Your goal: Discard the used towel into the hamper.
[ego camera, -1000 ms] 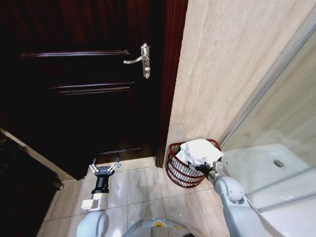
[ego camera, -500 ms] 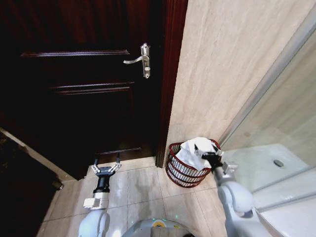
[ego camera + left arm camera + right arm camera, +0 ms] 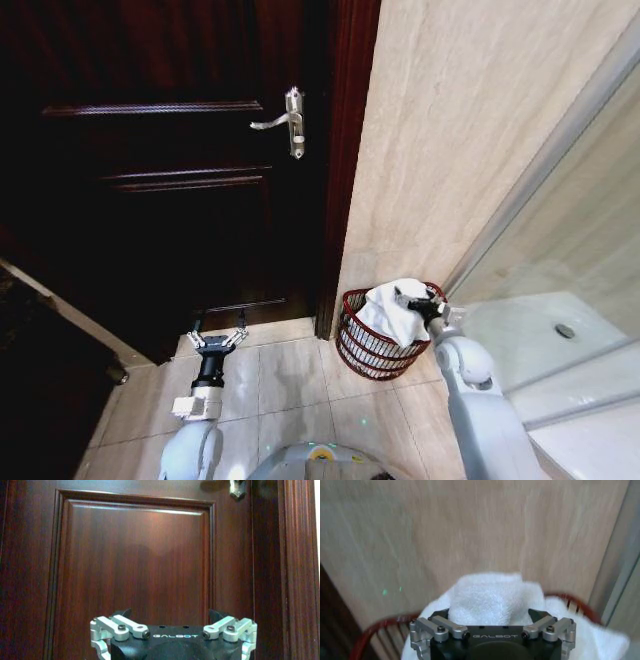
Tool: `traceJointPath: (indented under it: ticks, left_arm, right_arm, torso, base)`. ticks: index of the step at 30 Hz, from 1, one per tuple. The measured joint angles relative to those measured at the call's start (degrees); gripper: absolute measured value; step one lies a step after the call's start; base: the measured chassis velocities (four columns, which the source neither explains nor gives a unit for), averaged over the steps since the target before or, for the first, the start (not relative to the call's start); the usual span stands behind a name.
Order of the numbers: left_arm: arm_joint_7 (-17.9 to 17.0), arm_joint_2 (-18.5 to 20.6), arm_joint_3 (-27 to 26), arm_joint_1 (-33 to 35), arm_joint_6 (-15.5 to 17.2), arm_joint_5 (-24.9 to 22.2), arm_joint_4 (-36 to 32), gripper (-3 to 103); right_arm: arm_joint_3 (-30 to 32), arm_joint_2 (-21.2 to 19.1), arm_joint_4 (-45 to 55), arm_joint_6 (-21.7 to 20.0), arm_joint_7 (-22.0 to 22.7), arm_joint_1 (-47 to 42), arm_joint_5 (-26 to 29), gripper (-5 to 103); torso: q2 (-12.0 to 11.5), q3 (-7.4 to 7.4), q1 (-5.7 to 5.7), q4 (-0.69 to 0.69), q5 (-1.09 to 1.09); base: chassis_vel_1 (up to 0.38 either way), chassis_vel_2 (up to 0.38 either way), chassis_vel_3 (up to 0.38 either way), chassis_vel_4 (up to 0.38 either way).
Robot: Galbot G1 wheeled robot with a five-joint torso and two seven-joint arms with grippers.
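Observation:
The hamper [image 3: 355, 345], a small round reddish-brown wire basket, stands on the floor in the corner between the door frame and the tiled wall. The white towel [image 3: 390, 312] lies bunched in it and hangs over its rim. My right gripper [image 3: 416, 304] hovers over the hamper's right side, just above the towel, with its jaws spread. In the right wrist view the towel [image 3: 487, 600] rises in front of the gripper body, with the red hamper rim [image 3: 375, 626] around it. My left gripper [image 3: 217, 342] is held low over the floor facing the door, open and empty.
A dark wooden door [image 3: 180, 180] with a metal handle [image 3: 290, 122] fills the left. A beige tiled wall [image 3: 450, 130] rises behind the hamper. A glass shower screen [image 3: 560, 200] and a white shower tray [image 3: 540, 330] are on the right. Bare floor tiles [image 3: 290, 375] lie between my arms.
My right gripper rose from the hamper's front edge to above its right side. The towel is more bunched in the hamper. The left arm stayed put.

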Motion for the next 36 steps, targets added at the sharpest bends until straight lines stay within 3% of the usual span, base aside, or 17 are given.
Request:
traceJointPath:
  ticks: [7, 15, 23, 26, 36]
  left_arm:
    - [-0.1, -1.0, 0.3, 0.1, -0.7, 0.2, 0.0, 100]
    - [-1.8, -1.1, 0.0, -0.4, -1.2, 0.1, 0.1, 100]
    - [-2.2, -0.9, -0.1, -0.3, -1.2, -0.2, -0.1, 100]
    - [-2.2, -0.9, -0.1, -0.5, -1.2, -0.2, 0.0, 100]
    - [-2.2, -1.6, 0.2, -0.7, -1.2, 0.1, 0.1, 100]
  right_arm:
    - [0.3, -1.6, -1.2, -7.4, -6.2, -1.4, 1.0, 100]
    - [-1.8, -0.8, -2.5, -9.0, -10.7, -3.8, -3.6, 100]
    - [-2.3, -0.3, -3.2, -8.9, -9.8, -2.7, -4.0, 100]
    - [-1.6, -1.5, -2.7, -6.7, -6.2, -1.8, -2.5, 100]
    - [0.0, -5.9, 4.0, -5.5, -3.1, -1.4, 0.8, 100]
  torso:
    - [0.0, -0.01, 0.0, 0.0, -0.01]
    - [0.0, -0.01, 0.0, 0.0, 0.0]
    - [0.0, 0.0, 0.0, 0.0, 0.01]
    - [0.0, 0.0, 0.0, 0.0, 0.0]
    - [0.0, 0.0, 0.0, 0.0, 0.0]
  base:
    - [0.0, 0.0, 0.0, 0.0]
    - [0.0, 0.0, 0.0, 0.0]
    - [0.0, 0.0, 0.0, 0.0]
    - [0.0, 0.0, 0.0, 0.0]
    - [0.0, 0.0, 0.0, 0.0]
